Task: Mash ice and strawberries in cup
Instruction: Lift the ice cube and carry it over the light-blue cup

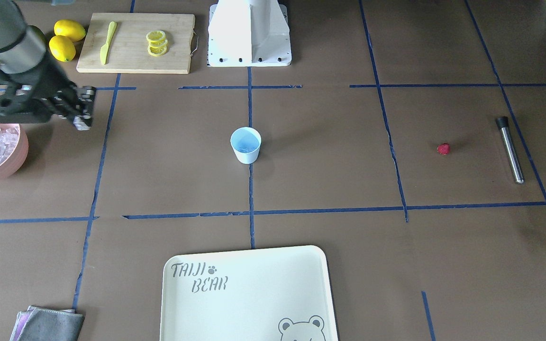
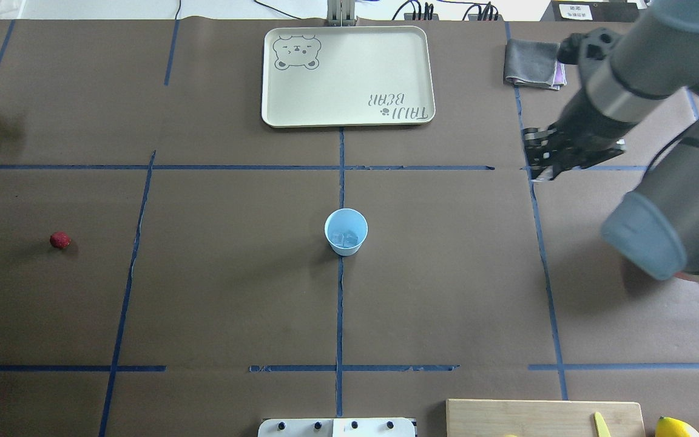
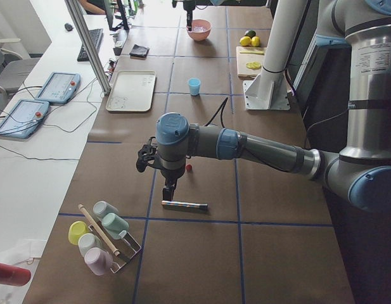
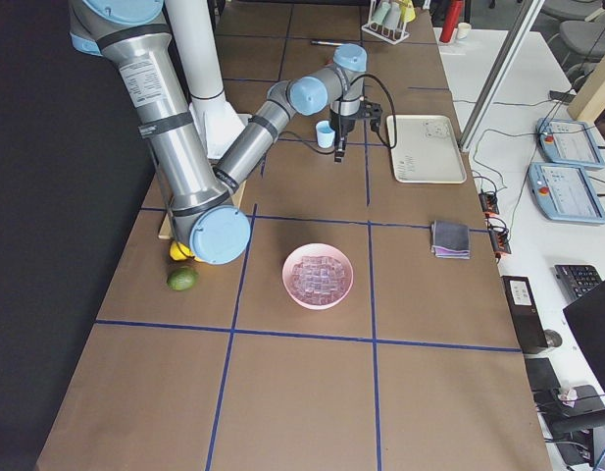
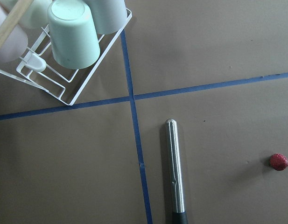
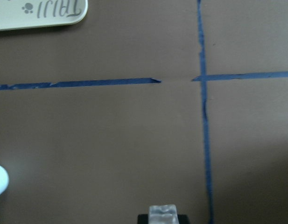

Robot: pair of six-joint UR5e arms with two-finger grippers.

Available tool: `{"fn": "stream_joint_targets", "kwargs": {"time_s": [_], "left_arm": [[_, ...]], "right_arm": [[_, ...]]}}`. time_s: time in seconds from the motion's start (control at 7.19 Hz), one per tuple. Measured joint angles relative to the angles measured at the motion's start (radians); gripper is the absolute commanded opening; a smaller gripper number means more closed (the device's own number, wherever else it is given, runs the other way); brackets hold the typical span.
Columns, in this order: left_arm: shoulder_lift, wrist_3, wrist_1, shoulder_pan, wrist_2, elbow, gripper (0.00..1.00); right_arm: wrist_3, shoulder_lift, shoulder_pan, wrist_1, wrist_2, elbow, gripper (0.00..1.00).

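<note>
Cream tray (image 1: 254,293), cutting board (image 1: 133,33), lemons (image 1: 62,48), cloth (image 1: 52,327)

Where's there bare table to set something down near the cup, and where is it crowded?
Bare: the wide stretch between the cup and the strawberry, and the strip between the cup and the tray. Crowded: the corner with the cutting board, lemons and pink bowl, where the right gripper holds an ice cube.

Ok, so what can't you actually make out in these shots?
Left gripper: only in the exterior left view, small and dark; open or shut, cannot tell.
Ice in the cup: clear on pale blue, too blurred to count.
Pink bowl: cut by the front view's left edge, behind the right arm overhead.
Right gripper: fingers below the wrist view's bottom edge; only its ice cube shows.
</note>
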Motion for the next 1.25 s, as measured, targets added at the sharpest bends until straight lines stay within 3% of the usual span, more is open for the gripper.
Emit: {"fn": "stream_joint_targets", "kwargs": {"time_s": [0.42, 0.7, 1.25], "left_arm": [[0.0, -0.02, -0.006, 0.002, 0.0, -0.001, 1.0], [0.0, -0.021, -0.007, 0.003, 0.001, -0.001, 1.0], [0.0, -0.021, -0.007, 0.003, 0.002, -0.002, 1.0]], "right_arm": [[0.356, 0.3, -0.258, 0.09, -0.199, -0.252, 0.0], [0.426, 0.423, -0.319, 0.154, -0.256, -0.44, 0.0], [0.435, 0.443, -0.342, 0.158, -0.269, -0.486, 0.02]]}}
